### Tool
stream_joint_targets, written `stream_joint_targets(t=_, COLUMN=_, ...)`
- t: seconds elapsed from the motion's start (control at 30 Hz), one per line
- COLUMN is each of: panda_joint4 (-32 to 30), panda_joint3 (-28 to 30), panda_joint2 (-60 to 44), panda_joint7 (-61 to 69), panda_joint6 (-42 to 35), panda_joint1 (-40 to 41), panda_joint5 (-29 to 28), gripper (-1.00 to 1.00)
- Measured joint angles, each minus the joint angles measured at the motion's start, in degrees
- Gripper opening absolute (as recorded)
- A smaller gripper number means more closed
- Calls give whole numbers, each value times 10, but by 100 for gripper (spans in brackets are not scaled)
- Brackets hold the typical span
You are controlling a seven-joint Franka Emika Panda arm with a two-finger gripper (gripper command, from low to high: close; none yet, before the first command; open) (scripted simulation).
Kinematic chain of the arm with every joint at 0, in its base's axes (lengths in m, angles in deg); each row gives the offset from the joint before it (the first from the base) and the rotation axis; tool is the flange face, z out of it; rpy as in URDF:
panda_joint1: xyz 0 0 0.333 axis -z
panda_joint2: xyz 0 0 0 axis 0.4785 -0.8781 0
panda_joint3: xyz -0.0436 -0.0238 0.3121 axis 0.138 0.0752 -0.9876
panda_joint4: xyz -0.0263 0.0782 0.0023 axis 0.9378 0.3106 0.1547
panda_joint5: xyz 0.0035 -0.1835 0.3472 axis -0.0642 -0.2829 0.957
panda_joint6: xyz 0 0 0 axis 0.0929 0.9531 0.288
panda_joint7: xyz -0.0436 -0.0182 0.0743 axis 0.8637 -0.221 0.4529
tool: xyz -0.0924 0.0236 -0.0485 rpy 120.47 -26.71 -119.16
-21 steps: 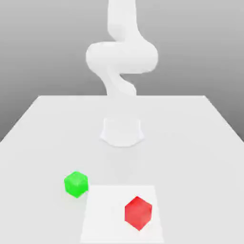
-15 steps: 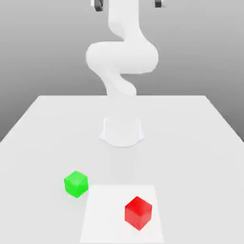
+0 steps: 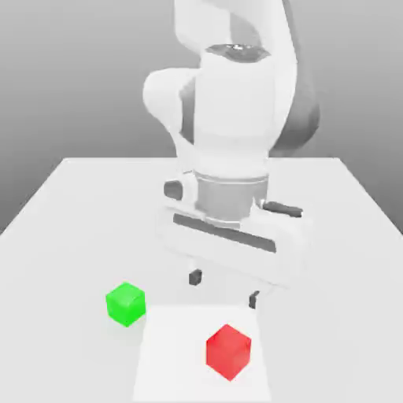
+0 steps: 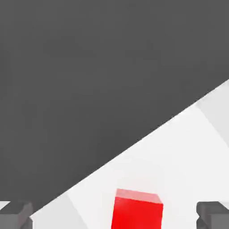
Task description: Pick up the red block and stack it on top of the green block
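end effector [image 3: 224,288] hangs open above the bench [image 3: 71,205] — its two fingers spread; one red block [image 3: 228,352], one green block [image 3: 125,304], apart.

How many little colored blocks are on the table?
2. The green block sits on the table toward the exterior view's left. The red block sits apart from it toward the right, on a paler square patch, nearer the camera.

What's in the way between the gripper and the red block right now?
Nothing visible. The open gripper hangs above the table, and the red block sits uncovered, apart from the green block.
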Motion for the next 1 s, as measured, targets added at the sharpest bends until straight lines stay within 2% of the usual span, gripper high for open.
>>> stream_joint_targets(t=0.2, panda_joint4=2, panda_joint3=36, panda_joint2=-124, panda_joint7=-65, panda_joint6=91, panda_joint1=-30, panda_joint5=-44, gripper=0)
stream_joint_targets(t=0.23, panda_joint4=5, panda_joint3=45, panda_joint2=-143, panda_joint7=-73, panda_joint6=106, panda_joint1=-36, panda_joint5=-55, gripper=-100)
stream_joint_targets(t=0.47, panda_joint4=5, panda_joint3=47, panda_joint2=-147, panda_joint7=-75, panda_joint6=110, panda_joint1=-38, panda_joint5=-57, gripper=-100)
stream_joint_targets(t=0.63, panda_joint4=-9, panda_joint3=17, panda_joint2=-58, panda_joint7=-37, panda_joint6=37, panda_joint1=-19, panda_joint5=-6, gripper=-100)
stream_joint_targets(t=0.77, panda_joint4=-63, panda_joint3=50, panda_joint2=24, panda_joint7=19, panda_joint6=9, panda_joint1=46, panda_joint5=11, gripper=-100)
stream_joint_targets(t=1.0, panda_joint4=-176, panda_joint3=143, panda_joint2=155, panda_joint7=127, panda_joint6=-8, panda_joint1=131, panda_joint5=25, gripper=-100)
